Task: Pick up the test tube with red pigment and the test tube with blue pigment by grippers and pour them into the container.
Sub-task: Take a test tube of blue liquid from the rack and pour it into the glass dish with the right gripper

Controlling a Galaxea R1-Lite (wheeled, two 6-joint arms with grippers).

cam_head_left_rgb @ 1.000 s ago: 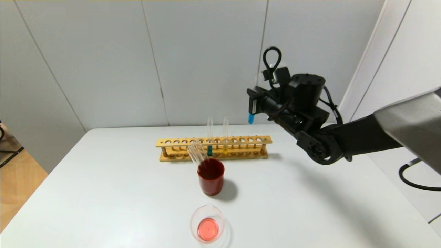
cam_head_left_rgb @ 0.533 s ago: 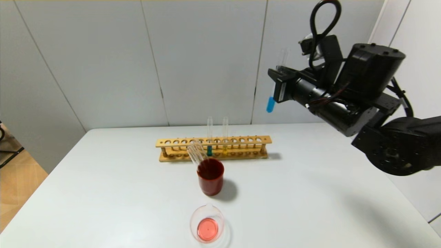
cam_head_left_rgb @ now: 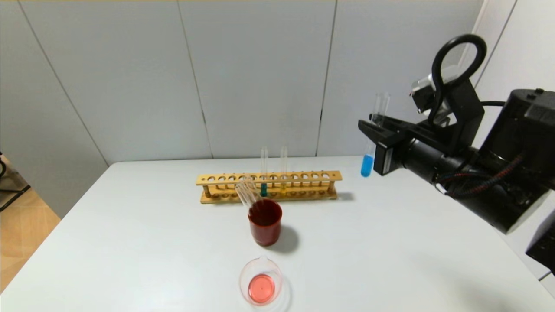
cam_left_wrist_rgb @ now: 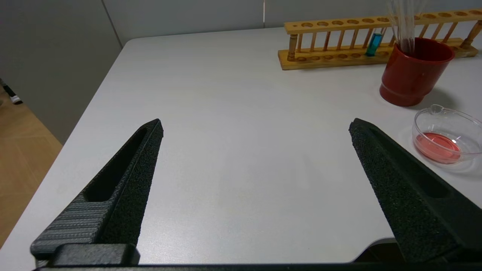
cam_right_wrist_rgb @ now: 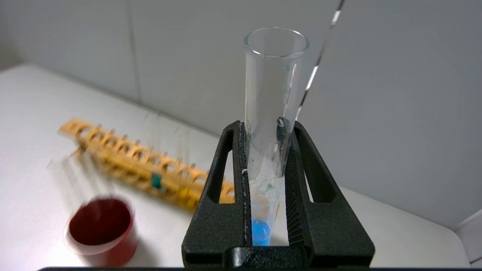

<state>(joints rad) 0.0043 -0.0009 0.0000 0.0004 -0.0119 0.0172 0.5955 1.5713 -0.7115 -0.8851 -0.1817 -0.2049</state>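
Holding the test tube with blue pigment (cam_head_left_rgb: 367, 164) upright in the air, the right gripper (cam_head_left_rgb: 378, 130) is on the right side of the head view, well above the white table (cam_head_left_rgb: 390, 242) and off to the right of the wooden rack (cam_head_left_rgb: 269, 186). Its jaws are clamped together on the glass approx. at mid-height; the blue end hangs below them. Two tubes stand in the rack, a green-bottomed tube (cam_head_left_rgb: 263, 189) and a yellow-bottomed tube (cam_head_left_rgb: 283, 187). In front of the rack is a dark-red cup (cam_head_left_rgb: 265, 222) w/ clear empty tubes leaning in it. Nearer to the robot sits the container (cam_head_left_rgb: 261, 281), a low glass beaker w/ pink-red liquid in the bottom.

Left wrist view: the left gripper (cam_left_wrist_rgb: 256, 128) hangs over the near-left part of the table, its two fingers wide apart w/ nothing between them; it looks parked. Container (cam_left_wrist_rgb: 448, 137), cup and rack are off to one side of it.

Right wrist view: the blue tube (cam_right_wrist_rgb: 272, 124) is squeezed between the two black fingers (cam_right_wrist_rgb: 222, 210), mouth up, blue pigment at the very bottom.

Progress, as I judge it: the red liquid in the beaker suggests the red pour is done, and no red tube stands in the rack. Blue tube is picked but not yet poured; left to do is to carry it over the container and tip it.
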